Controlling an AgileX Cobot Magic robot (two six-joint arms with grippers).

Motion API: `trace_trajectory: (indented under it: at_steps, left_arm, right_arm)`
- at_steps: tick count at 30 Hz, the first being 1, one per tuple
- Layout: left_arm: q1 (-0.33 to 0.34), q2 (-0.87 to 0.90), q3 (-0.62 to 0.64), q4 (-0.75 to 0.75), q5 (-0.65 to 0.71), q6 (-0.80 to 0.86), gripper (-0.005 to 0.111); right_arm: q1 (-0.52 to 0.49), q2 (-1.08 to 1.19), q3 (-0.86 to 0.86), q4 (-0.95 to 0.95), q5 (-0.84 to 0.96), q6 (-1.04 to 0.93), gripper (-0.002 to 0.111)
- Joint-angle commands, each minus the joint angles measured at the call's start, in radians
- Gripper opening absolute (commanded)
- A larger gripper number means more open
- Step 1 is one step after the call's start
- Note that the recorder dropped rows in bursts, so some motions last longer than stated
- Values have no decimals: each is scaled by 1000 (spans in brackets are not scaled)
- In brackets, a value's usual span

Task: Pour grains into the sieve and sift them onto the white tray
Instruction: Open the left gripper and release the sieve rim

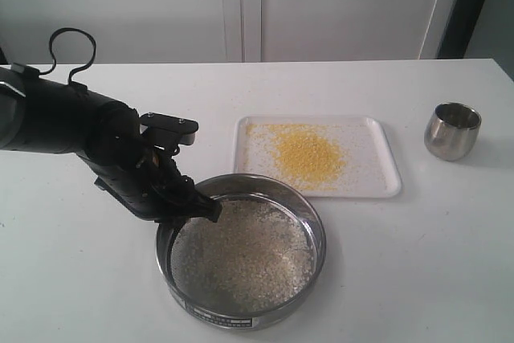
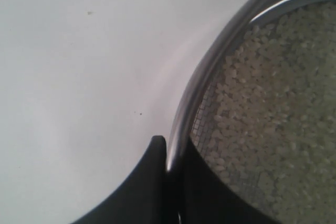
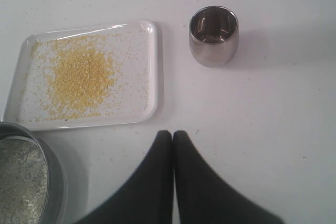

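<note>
The round steel sieve (image 1: 241, 251) rests on the table in front of the white tray (image 1: 387, 178), holding whitish rice-like grains (image 1: 245, 255) on its mesh. My left gripper (image 1: 191, 206) is shut on the sieve's rim (image 2: 197, 90), one finger outside and one inside. A heap of yellow millet-like grains (image 1: 307, 154) lies on the tray, also seen in the right wrist view as yellow grains (image 3: 79, 77) on the tray (image 3: 152, 66). My right gripper (image 3: 173, 136) is shut with nothing in it, over the bare table near the tray; it is outside the exterior view.
A small steel cup (image 1: 452, 130) stands upright on the table right of the tray, its inside looking bare in the right wrist view of the cup (image 3: 213, 35). A white wall runs behind the table's far edge.
</note>
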Motion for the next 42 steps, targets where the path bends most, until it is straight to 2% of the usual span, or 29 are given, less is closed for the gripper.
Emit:
trace_trajectory:
  at_steps: [1, 16, 19, 24, 28, 32, 42]
  left_arm:
    - [3, -8, 5, -8, 13, -13, 0]
    - [3, -8, 5, -8, 13, -15, 2]
    - [3, -8, 5, -8, 11, -15, 14]
    - [3, -10, 5, -8, 11, -15, 47]
    - [3, -10, 5, -8, 11, -15, 63]
    - [3, -11, 0, -8, 18, -15, 69]
    - [3, -53, -29, -8, 117, -15, 76]
  right_arm:
    - [-4, -5, 0, 0, -10, 1, 0]
    - [-4, -5, 0, 0, -10, 1, 0]
    - [-4, -5, 0, 0, -10, 1, 0]
    - [-4, -5, 0, 0, -10, 1, 0]
    - [-4, -5, 0, 0, -10, 1, 0]
    - [-4, -5, 0, 0, -12, 34, 0]
    - [-4, -5, 0, 0, -12, 30, 0]
